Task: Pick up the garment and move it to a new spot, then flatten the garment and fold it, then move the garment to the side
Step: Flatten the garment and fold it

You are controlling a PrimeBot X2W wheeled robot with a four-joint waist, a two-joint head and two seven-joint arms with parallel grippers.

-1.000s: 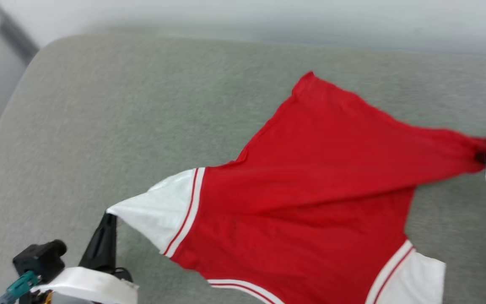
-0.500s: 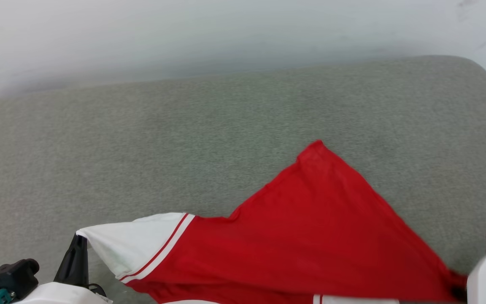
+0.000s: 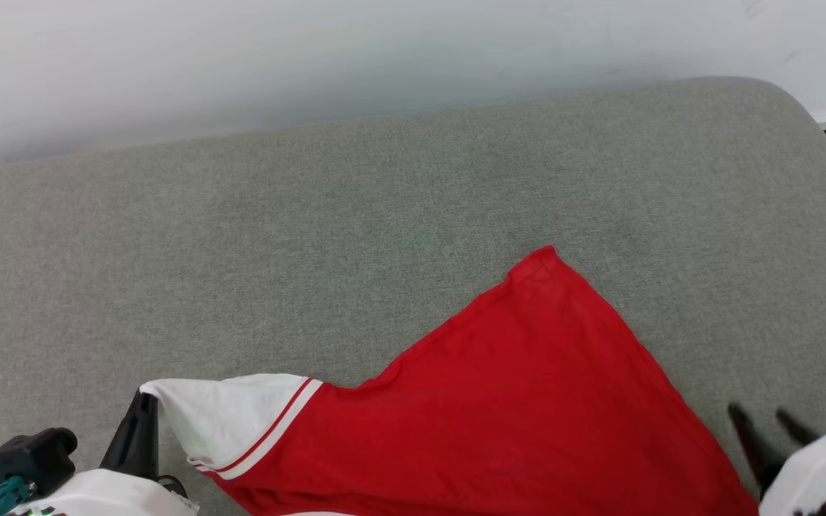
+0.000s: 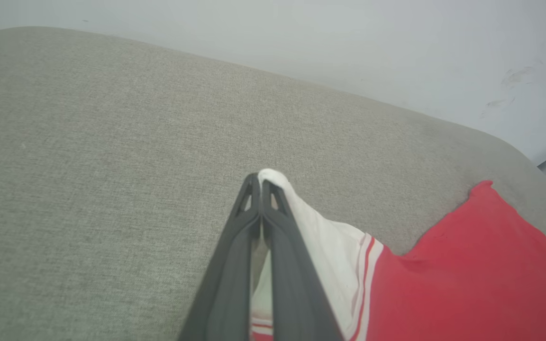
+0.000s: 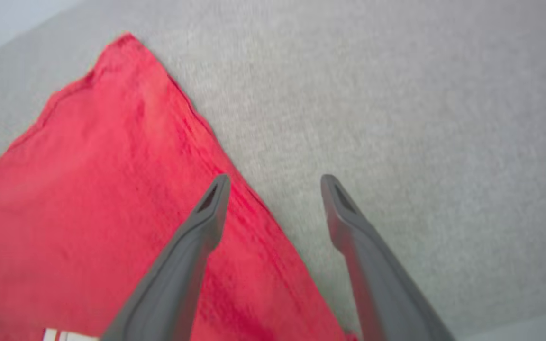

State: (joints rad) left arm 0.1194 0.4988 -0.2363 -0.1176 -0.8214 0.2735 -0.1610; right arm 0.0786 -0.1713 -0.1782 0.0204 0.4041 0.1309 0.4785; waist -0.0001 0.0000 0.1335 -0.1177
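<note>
Left gripper (image 4: 259,182) was clamped on the white sleeve tip of the garment (image 3: 520,401) – shirt lay spread toward the near right of the grey cushion (image 3: 312,251). Right gripper (image 5: 275,182) was wide open and empty – its fingers straddled the shirt's red right edge.

My right gripper (image 5: 275,182) lets go of the garment (image 3: 528,401): its fingers (image 5: 206,213) now stand apart, and the red corner it pinched lies slack on the grey cushion (image 3: 384,215).

Garment (image 3: 520,408) partly beyond head view's edge; right end effector (image 3: 756,412) blurred
</note>
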